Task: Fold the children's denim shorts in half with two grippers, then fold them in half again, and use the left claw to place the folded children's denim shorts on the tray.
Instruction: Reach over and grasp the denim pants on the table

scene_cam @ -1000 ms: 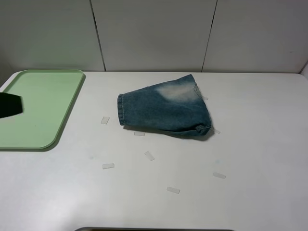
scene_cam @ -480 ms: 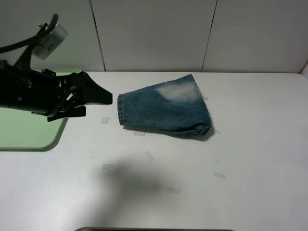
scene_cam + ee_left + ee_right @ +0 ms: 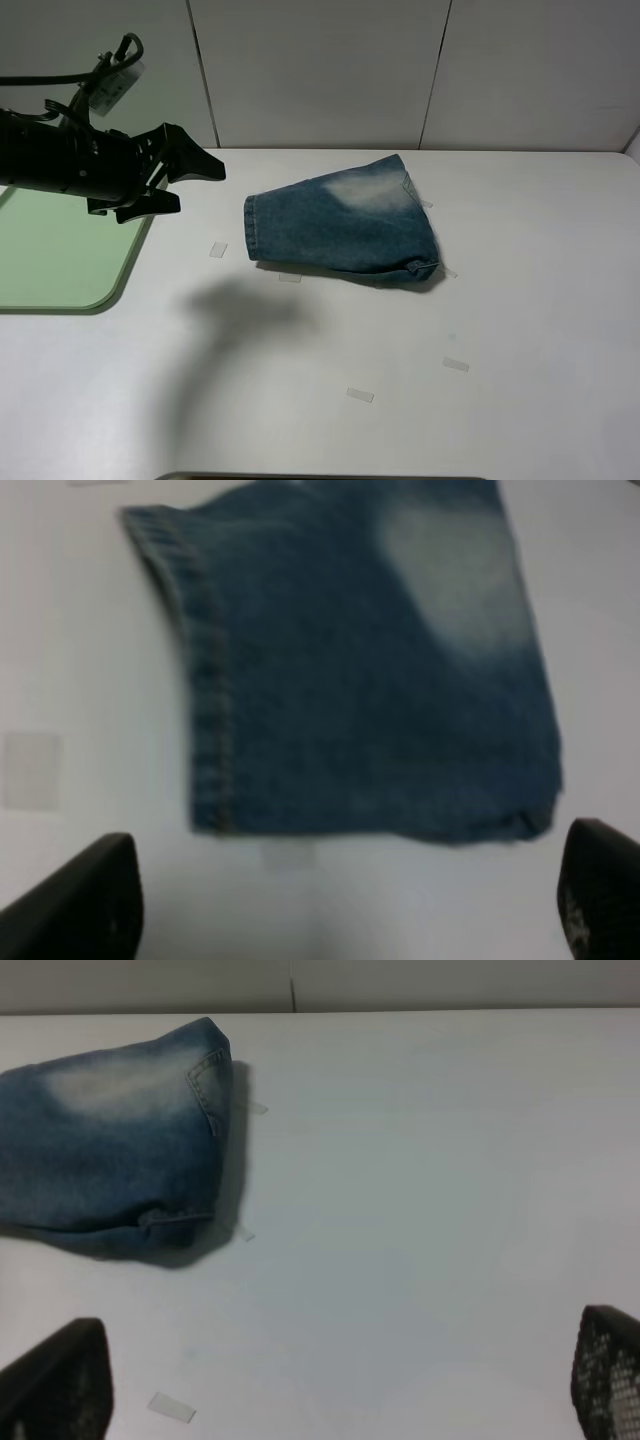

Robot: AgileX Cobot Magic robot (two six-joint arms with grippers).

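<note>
**Exterior high view, left arm arriving.** A second ago only a dark tip of my left arm showed at the frame's edge. Now the left hand (image 3: 200,188) has swung in above the inner edge of the tray (image 3: 60,260). Its jaws are spread and empty, and they point at the hemmed end of the children's denim shorts (image 3: 340,225).

The shorts have not moved. They lie folded on the table (image 3: 520,300), well apart from the tray, with the hem toward the tray and the waistband away from it. They look folded once, leg over leg, though I cannot count the layers from here. I take this as the approach to the next fold or the pick-up, and nothing is gripped yet.

**Wrist views.** The right hand (image 3: 330,1385) is out of the high view. Its own camera shows both fingers parted wide, holding nothing, with the waistband end of the shorts ahead of it.

**Writing.** None is legible. A white tag (image 3: 118,82) on the left arm's cable is too small to read, the slips of tape (image 3: 218,250) on the table are blank, and no brand or patch shows on the denim.
</note>
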